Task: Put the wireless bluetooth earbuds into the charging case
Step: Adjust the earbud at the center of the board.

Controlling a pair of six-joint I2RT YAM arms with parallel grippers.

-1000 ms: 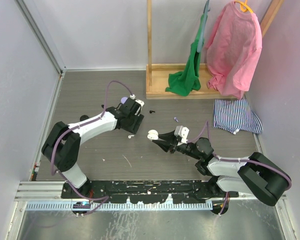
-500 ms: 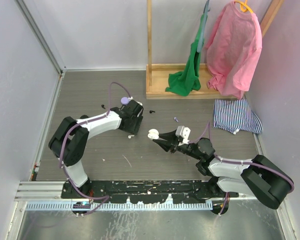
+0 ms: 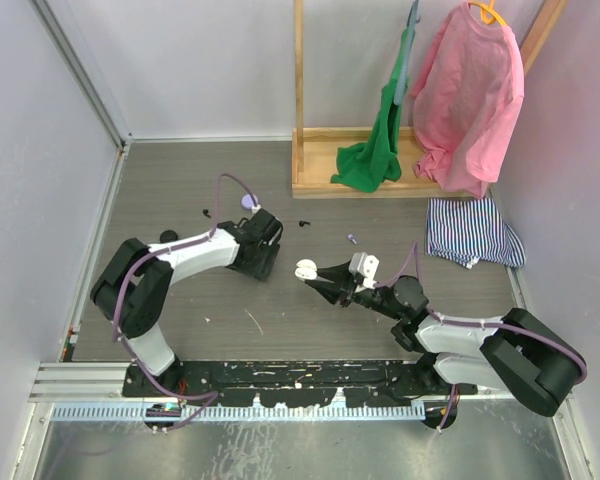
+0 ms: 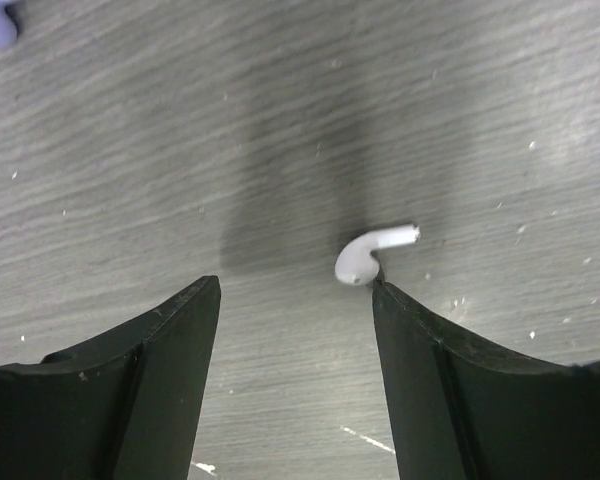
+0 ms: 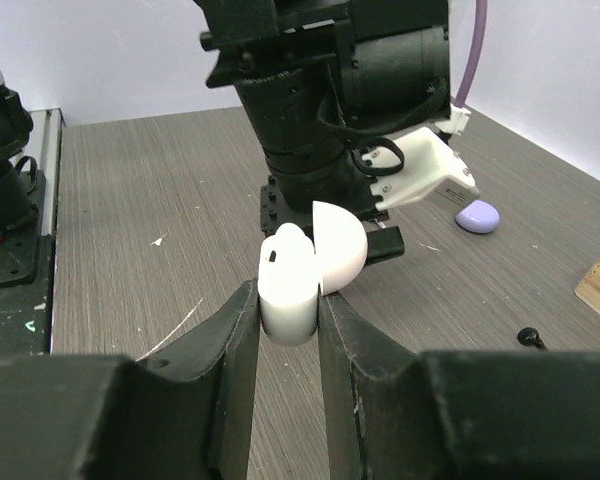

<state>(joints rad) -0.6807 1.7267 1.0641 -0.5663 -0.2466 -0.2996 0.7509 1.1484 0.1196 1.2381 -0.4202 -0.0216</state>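
Observation:
In the left wrist view a white earbud [image 4: 371,250] lies on the grey floor, touching the tip of one finger of my open left gripper [image 4: 298,287]; the gap between the fingers holds nothing. From above, the left gripper [image 3: 261,262] points down at the floor and hides that earbud. My right gripper [image 5: 286,300] is shut on the white charging case [image 5: 290,295], lid [image 5: 342,245] swung open, with a white earbud [image 5: 286,246] seated in it. The case [image 3: 306,270] hovers just right of the left gripper.
A lilac case [image 3: 250,201] lies behind the left gripper. Black earbuds [image 3: 302,222] and a lilac earbud [image 3: 352,238] are scattered on the floor. A wooden rack [image 3: 310,180] with green and pink shirts stands at the back, a striped cloth [image 3: 472,230] to the right.
My left gripper has moved toward the near side, off the lilac case, and come down over the white earbud. The right gripper has kept still with the case.

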